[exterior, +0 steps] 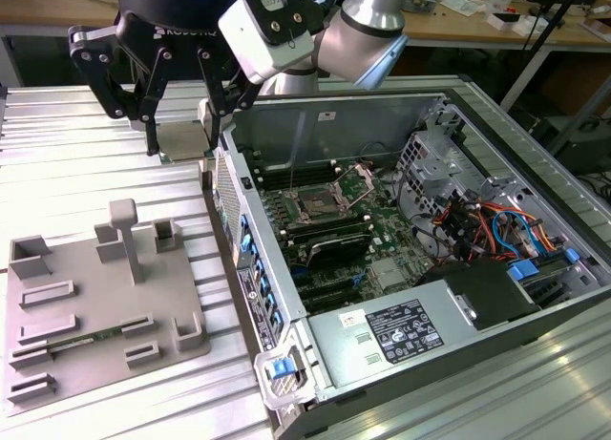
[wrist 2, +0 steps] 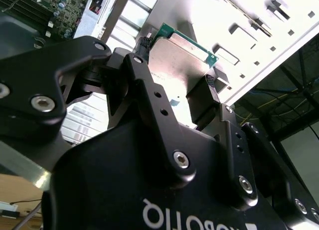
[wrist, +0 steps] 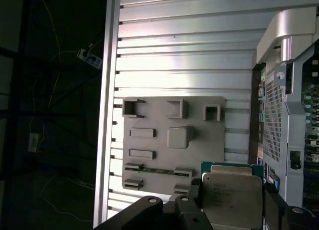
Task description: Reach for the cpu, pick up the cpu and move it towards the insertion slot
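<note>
Your gripper (exterior: 180, 135) has its fingers clamped on the cpu (exterior: 184, 140), up above the bench (exterior: 86, 163). The case wall (exterior: 229, 187) stands between it and the insertion slot (exterior: 320, 206); grey tray (exterior: 95, 306) sits near-left.

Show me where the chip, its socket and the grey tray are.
chip (wrist: 232, 199): first wrist view, on its silvery metal top.
socket (exterior: 316, 206): exterior view, on its dark centre.
tray (exterior: 76, 268): exterior view, on a bare flat part of its base.

The pincer (wrist 2: 177, 85) fingers hide the cpu (wrist 2: 174, 65) edges in the second wrist view.
</note>
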